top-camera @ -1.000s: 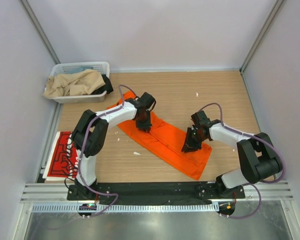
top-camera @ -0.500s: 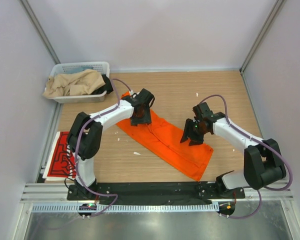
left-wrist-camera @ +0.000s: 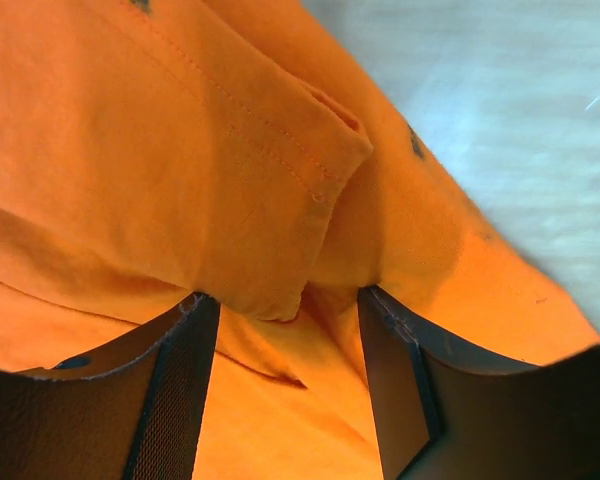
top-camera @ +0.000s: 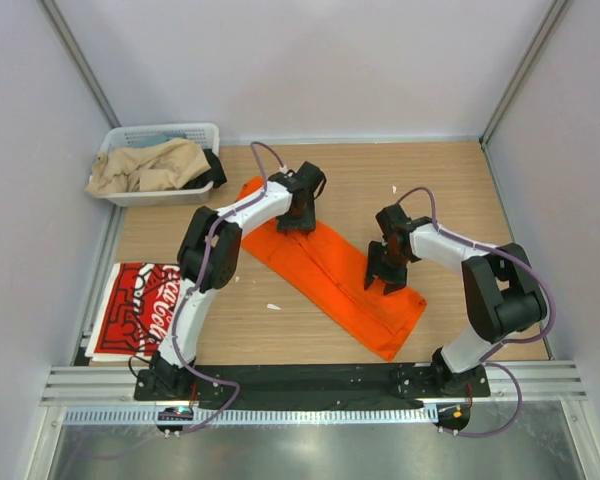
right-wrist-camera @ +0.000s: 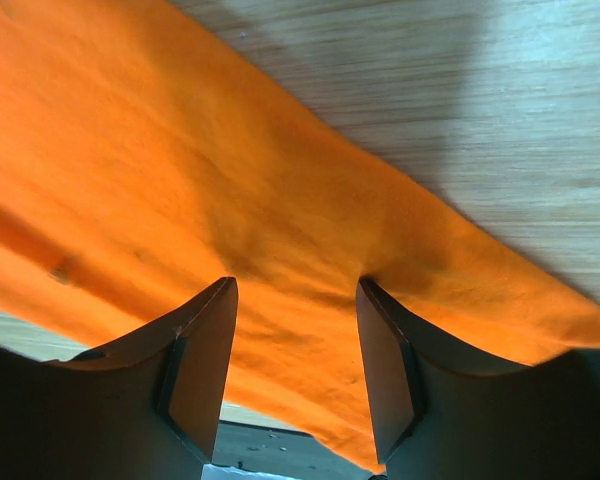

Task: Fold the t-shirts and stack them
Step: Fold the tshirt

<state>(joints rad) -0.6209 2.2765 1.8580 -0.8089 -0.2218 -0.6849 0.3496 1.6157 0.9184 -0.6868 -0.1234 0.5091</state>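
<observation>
The orange t-shirt [top-camera: 330, 275] lies folded into a long strip, running diagonally across the middle of the table. My left gripper [top-camera: 302, 215] is open and presses down on its far left end; in the left wrist view the fingertips [left-wrist-camera: 195, 320] straddle a folded sleeve hem [left-wrist-camera: 300, 190]. My right gripper [top-camera: 388, 272] is open and rests on the strip's right edge, its fingertips [right-wrist-camera: 215, 300] pressed into the cloth [right-wrist-camera: 280, 200]. The red t-shirt with white lettering [top-camera: 145, 308] lies folded flat at the table's left edge.
A white slatted basket [top-camera: 130, 137] with beige cloth [top-camera: 150, 165] stands at the far left corner. Small white scraps lie on the wood, one [top-camera: 273, 306] near the strip. Grey walls close in the table on three sides.
The left arm swung away from me across the orange strip. The left gripper moved to its far end, the right shifted only slightly at its right edge. The left arm has uncovered more of the red shirt.
</observation>
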